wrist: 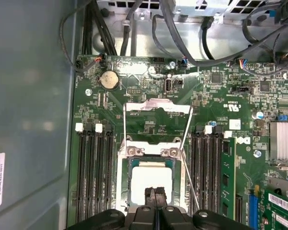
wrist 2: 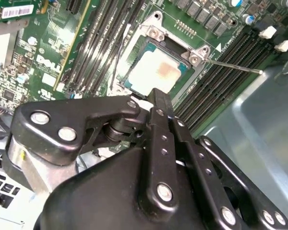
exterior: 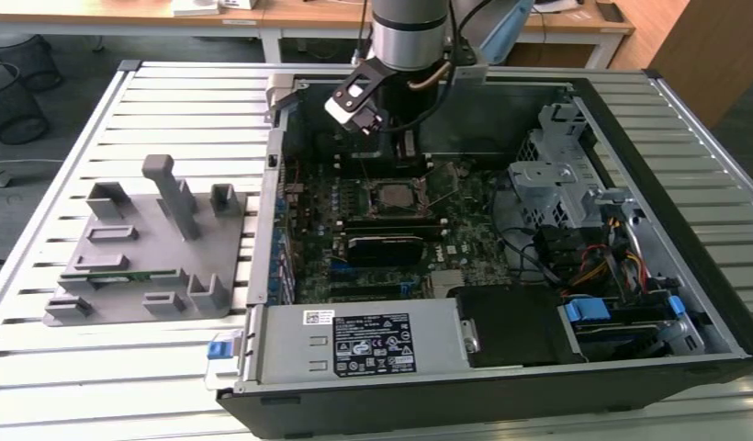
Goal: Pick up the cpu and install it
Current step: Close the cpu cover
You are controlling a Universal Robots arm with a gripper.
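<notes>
Nearest the lens in both wrist views we record the gripper (wrist: 154,195), with its black linkage arms and bolt heads in the foreground. Its two fingers (wrist: 150,197) are pressed together with no visible gap, and nothing is held between them.

Just beyond the fingertips lies the cpu (wrist: 151,175). It is seated flat in its socket (wrist: 149,152) on the motherboard (wrist: 216,96), pale metal top upward. The tips stand over its lid; we cannot tell whether they touch it.

The load plate (wrist: 156,106) is swung open and lies back beyond the cpu. The thin retention lever (wrist: 188,127) stands free beside it. Black memory slots (wrist: 93,177) flank the socket on both sides. Farther off are a coin cell battery (wrist: 109,80) and black cables (wrist: 182,38).

In the exterior view, the nearest item is the silver power supply (exterior: 352,340), lower middle of the frame, inside the open computer case (exterior: 500,404). Beyond it a black rectangular module (exterior: 383,246) sits on the board. The cpu is next, at the frame's centre, and the arm (exterior: 408,32) stands at top centre.

Toward the exterior view's left, a grey fixture block (exterior: 144,230) rests on the slatted table (exterior: 168,110). A long green memory stick (exterior: 119,274) lies in it. Farthest are wooden desks (exterior: 303,14) along the upper edge.
</notes>
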